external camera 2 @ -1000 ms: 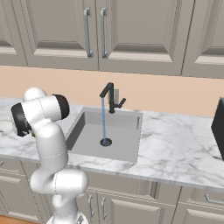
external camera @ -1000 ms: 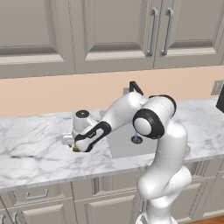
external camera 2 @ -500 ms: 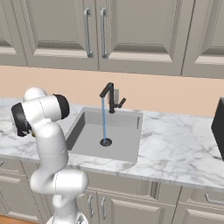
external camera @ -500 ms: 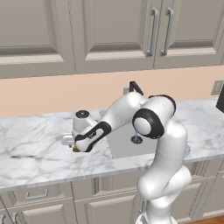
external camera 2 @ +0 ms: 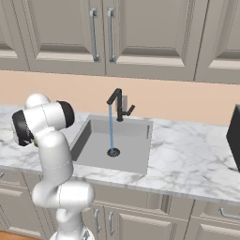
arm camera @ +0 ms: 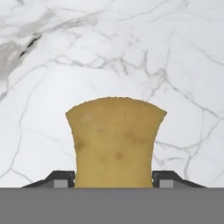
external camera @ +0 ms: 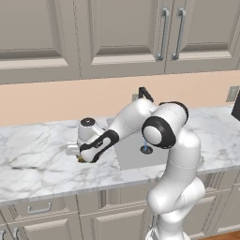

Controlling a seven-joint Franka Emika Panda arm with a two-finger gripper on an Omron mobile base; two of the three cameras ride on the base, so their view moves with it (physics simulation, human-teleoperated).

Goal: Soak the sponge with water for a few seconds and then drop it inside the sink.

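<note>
Yellow-brown sponge (arm camera: 114,142) sits between both fingertips (arm camera: 61,178), touching them; the fingers pinch it. It rests on marble counter (arm camera: 131,52), left of the sink (external camera: 136,157).

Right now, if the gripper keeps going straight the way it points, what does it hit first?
The small yellow-orange sponge block: it already sits between the dark fingertips of the gripper, both against its sides. Behind it lies the white marble counter, which the hand points down at, so pushing on would likely press the sponge into the marble.

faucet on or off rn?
On. In the right base view a thin blue stream of water falls from the black faucet spout to the drain of the sink.
</note>
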